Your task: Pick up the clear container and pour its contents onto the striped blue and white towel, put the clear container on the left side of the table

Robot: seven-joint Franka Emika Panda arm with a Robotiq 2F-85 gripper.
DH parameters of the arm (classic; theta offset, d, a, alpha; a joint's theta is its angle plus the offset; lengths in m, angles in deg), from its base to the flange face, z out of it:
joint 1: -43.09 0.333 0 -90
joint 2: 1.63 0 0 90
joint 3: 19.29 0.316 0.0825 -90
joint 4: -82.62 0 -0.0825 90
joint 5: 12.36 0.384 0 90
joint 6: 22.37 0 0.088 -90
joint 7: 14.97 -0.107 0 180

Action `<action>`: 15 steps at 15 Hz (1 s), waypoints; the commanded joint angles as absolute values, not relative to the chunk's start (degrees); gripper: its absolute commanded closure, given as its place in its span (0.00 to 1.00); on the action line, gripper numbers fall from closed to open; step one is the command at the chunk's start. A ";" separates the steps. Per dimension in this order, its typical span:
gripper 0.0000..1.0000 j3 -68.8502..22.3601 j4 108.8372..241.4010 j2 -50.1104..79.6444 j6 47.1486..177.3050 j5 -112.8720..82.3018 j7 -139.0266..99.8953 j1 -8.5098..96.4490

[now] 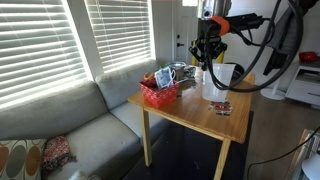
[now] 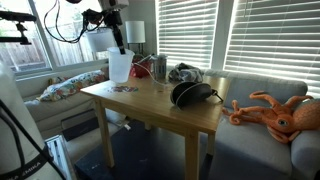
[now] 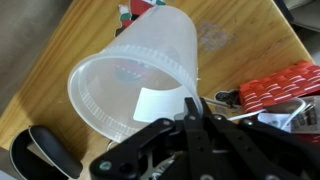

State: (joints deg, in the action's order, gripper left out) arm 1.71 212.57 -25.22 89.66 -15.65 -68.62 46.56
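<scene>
While the arm reaches down over the table (image 1: 190, 118), the gripper (image 1: 208, 58) sits at the top edge of the clear container (image 1: 225, 76); in the wrist view the gripper (image 3: 193, 108) meets the tub's rim with its fingers drawn in on the wall, so it looks clamped on the clear container (image 3: 140, 75), though the contact itself is partly hidden by the black linkage. The tub stands mouth up near a far corner of the table in one exterior view and over the middle of it in the other, leaning a little; whether its base touches the wood cannot be told. From the wrist camera its wide mouth opens toward the lower left of the picture and the narrower base points away; the inside looks whitish, and I cannot tell what, if anything, is in it.

A few small coloured pieces (image 1: 219, 107) lie on the bare wood just beside the tub; they show in an exterior view too (image 2: 125, 88), close to the table's edge. A red basket (image 1: 160, 94) sits on the table apart from the tub, on the side nearer the window blinds (image 1: 50, 40); the wrist view catches the basket's edge (image 3: 280, 85). A dark round thing (image 2: 192, 95) rests on the table beyond it. A grey sofa (image 1: 70, 125) runs behind the table, and an orange octopus toy (image 2: 272, 112) lies on it.
</scene>
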 commanded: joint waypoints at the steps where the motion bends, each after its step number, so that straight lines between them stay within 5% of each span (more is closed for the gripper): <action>1: 0.99 3.80 211.64 -22.89 93.62 -19.84 -70.97 48.52; 7: 0.99 6.69 210.61 -17.49 97.27 -26.45 -70.75 50.76; 8: 0.92 6.80 210.40 -16.81 97.19 -27.36 -70.34 51.29; 9: 0.69 6.91 210.19 -16.33 97.11 -28.56 -70.24 51.78; 11: 0.65 6.61 209.51 -16.23 96.58 -29.55 -69.33 52.97; 15: 0.38 5.35 207.93 -19.18 93.30 -26.34 -64.99 55.49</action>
State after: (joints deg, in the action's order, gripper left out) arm 6.74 209.71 -16.96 96.51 -27.91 -68.09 53.26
